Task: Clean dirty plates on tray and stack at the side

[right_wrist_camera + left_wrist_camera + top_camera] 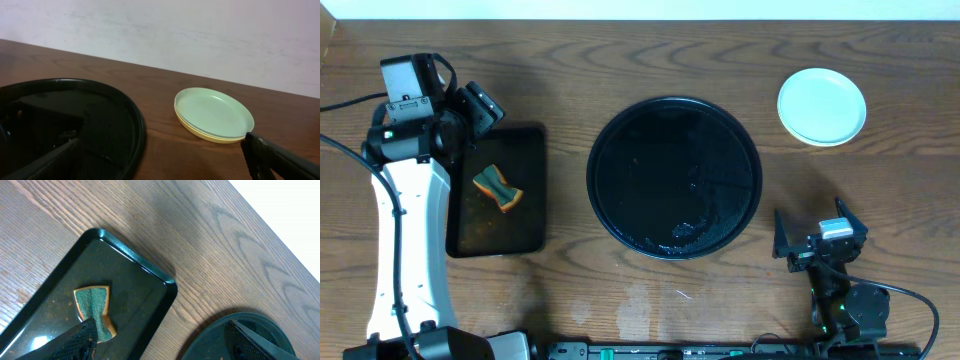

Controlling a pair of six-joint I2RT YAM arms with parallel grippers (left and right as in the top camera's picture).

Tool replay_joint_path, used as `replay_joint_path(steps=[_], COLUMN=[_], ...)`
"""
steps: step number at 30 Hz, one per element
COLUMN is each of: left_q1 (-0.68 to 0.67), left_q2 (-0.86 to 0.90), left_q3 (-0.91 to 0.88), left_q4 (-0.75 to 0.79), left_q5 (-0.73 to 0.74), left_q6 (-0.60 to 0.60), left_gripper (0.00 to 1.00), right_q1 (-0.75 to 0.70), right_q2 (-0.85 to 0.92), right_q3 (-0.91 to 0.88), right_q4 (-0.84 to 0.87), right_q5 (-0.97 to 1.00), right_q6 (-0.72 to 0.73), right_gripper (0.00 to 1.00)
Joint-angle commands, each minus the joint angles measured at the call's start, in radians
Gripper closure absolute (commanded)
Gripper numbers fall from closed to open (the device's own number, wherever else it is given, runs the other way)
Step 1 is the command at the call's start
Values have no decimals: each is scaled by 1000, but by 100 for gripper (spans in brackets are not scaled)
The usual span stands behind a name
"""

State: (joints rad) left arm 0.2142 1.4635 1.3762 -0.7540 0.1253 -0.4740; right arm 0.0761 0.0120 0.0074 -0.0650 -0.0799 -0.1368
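The plates (822, 105) sit in one stack on the bare wood at the back right, beside the tray. In the right wrist view the plates (214, 114) show a clean pale mint top over a pale yellow bottom one. The round black tray (660, 160) lies mid-table with no plate on it, only wet glints. My left gripper (478, 115) hangs open over the far corner of a rectangular tray, nothing between its fingers (75, 342). My right gripper (815, 222) stands open near the front right, short of the stack and holding nothing.
A smaller rectangular black tray (525, 150) at the left holds a green and orange sponge (497, 188). From the left wrist the sponge (94, 307) lies just ahead of my left finger, and the round tray's rim (210, 335) shows at lower right.
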Motion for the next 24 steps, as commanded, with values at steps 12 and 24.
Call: replay_joint_path(steps=[12, 24], left_q1=[5, -10], left_q2=[3, -93], left_q3=[4, -235], left_q4=[-95, -198], left_q5=[-49, -66], left_q6=[42, 234], left_gripper=[18, 18], right_q1=[8, 8], right_q2=[-7, -7], right_q3=[-2, -2], right_q4=[-5, -5], right_q5=[8, 8], right_q6=[-10, -10], right_gripper=[1, 1])
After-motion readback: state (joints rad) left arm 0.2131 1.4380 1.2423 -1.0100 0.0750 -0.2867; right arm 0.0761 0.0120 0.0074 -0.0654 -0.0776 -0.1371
